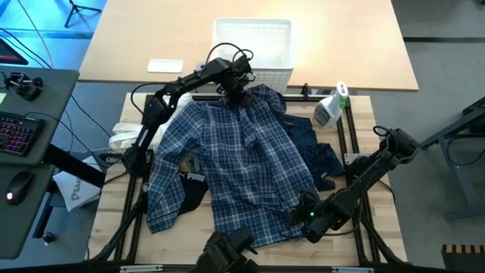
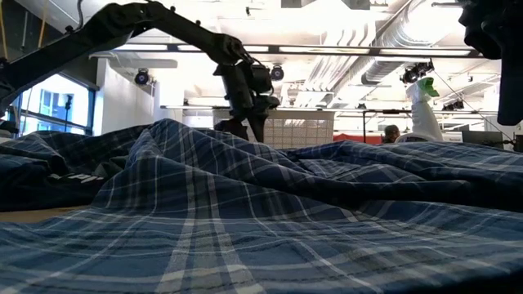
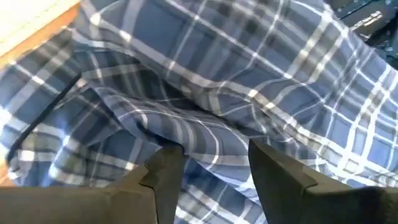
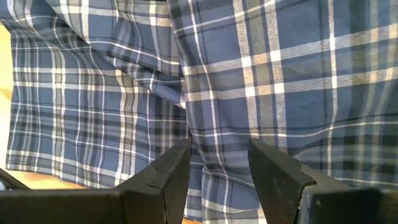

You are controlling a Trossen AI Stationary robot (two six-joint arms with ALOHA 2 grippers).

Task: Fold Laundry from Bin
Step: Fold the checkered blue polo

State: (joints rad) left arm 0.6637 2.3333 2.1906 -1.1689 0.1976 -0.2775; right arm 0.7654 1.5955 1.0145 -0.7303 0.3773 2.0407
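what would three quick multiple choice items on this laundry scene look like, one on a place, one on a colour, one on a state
1. Where is the left gripper?
A. at the plaid shirt's far edge, near the bin
B. inside the bin
C. by the spray bottle

2. What colour is the bin?
A. red
B. white
C. black

3. How do the left gripper's fingers stand?
A. clamped on a sleeve
B. apart, nothing between them
C. holding the spray bottle

Answers: 1 A, the high view shows it over the shirt just before the bin. 2 B, its lattice walls are white. 3 B, the left wrist view shows a gap with shirt beyond.
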